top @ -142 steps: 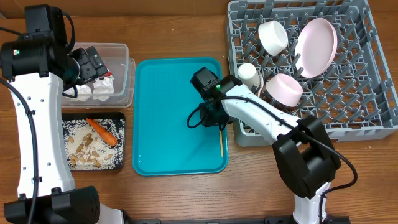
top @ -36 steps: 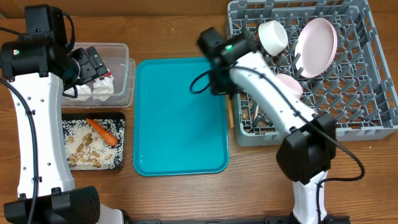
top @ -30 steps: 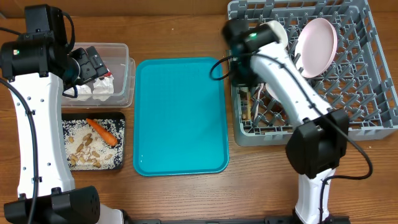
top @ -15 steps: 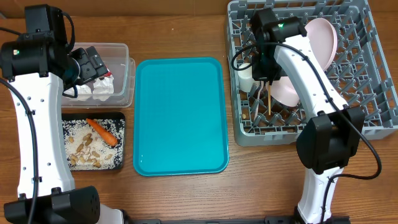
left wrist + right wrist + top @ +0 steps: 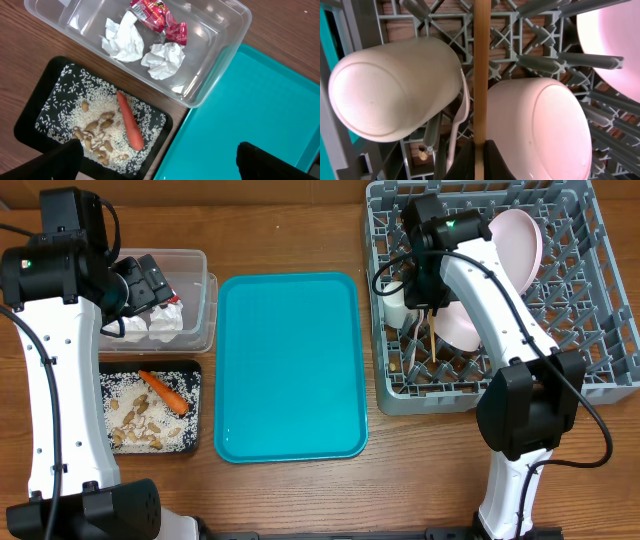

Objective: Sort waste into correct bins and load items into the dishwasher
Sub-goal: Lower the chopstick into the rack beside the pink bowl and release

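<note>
My right gripper [image 5: 434, 306] [image 5: 480, 150] is shut on the thin wooden stick [image 5: 433, 340] [image 5: 481, 75], over the grey dish rack [image 5: 600, 370] [image 5: 530, 50]. The stick lies between the white cup [image 5: 397, 305] [image 5: 395, 95] and a pinkish bowl [image 5: 462, 328] [image 5: 545, 130]. The pink plate [image 5: 510, 255] [image 5: 615, 45] stands behind them. My left gripper [image 5: 150, 280] [image 5: 159, 150] hangs open and empty above the clear tub [image 5: 195, 260] [image 5: 220, 55], which holds napkins [image 5: 122, 40] and a red wrapper [image 5: 160, 17]. The black tray [image 5: 110, 370] [image 5: 35, 120] holds a carrot [image 5: 165, 392] [image 5: 130, 122] and rice scraps [image 5: 135, 425] [image 5: 95, 135].
A bare teal serving tray [image 5: 290, 365] [image 5: 250, 100] lies on the wooden table between the bins and the rack. A thin white handle [image 5: 457, 130] pokes down beside the cup among the rack's upright pegs. My right arm stretches across the rack's left half.
My right gripper has carried the stick from the teal tray's right edge up and rightward over the rack, and has barely moved in the last half second. The left arm is still.
</note>
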### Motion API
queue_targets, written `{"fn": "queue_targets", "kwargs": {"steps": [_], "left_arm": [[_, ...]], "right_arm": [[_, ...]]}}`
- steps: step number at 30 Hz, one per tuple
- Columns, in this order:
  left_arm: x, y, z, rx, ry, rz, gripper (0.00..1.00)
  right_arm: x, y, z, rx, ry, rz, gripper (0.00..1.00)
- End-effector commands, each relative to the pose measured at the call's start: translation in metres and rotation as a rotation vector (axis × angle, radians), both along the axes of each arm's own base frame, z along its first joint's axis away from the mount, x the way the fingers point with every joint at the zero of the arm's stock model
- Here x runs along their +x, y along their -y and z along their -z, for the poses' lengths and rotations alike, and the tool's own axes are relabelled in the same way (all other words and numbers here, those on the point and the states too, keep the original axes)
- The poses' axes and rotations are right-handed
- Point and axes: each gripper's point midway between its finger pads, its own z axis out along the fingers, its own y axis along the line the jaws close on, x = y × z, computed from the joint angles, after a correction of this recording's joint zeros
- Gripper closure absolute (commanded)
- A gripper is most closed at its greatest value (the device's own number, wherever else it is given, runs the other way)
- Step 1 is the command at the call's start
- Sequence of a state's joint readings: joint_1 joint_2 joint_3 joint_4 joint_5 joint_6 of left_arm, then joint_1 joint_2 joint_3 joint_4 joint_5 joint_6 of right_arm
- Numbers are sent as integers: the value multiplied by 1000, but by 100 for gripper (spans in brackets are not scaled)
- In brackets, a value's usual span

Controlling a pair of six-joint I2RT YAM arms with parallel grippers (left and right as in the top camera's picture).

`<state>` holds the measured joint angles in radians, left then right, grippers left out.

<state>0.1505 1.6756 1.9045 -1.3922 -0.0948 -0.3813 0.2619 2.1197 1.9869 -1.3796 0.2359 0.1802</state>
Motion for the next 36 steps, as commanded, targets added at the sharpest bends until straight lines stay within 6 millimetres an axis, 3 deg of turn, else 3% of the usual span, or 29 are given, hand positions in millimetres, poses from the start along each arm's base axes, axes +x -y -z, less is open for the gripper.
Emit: {"fn": "queue_targets", "kwargs": {"steps": [1, 11, 14, 18, 22, 25, 30, 34, 36], "left_arm": [[0, 0, -8, 16, 19, 17, 0], [0, 0, -8, 16, 19, 17, 0], [0, 0, -8, 15, 19, 18, 0], [0, 0, -8, 15, 19, 18, 0], [0, 0, -8, 16, 19, 17, 0], [0, 0, -8, 16, 19, 17, 0], [0, 0, -8, 15, 19, 18, 0], [0, 0, -8, 15, 19, 18, 0], [0, 0, -8, 16, 19, 17, 0]], "right_arm": [[-1, 1, -17, 4, 43, -6, 96], [-1, 1, -17, 2, 41, -13, 94], [-2, 1, -17, 2, 40, -12, 78], [-3, 2, -17, 1, 36, -13, 75], [-2, 2, -17, 1, 37, -13, 62], [-3, 2, -19, 2, 39, -15, 60], [-6, -10, -44, 79, 61, -35, 60], [-4, -22, -85, 171, 164, -52, 58], [-5, -24, -104, 193, 213, -58, 51]]}}
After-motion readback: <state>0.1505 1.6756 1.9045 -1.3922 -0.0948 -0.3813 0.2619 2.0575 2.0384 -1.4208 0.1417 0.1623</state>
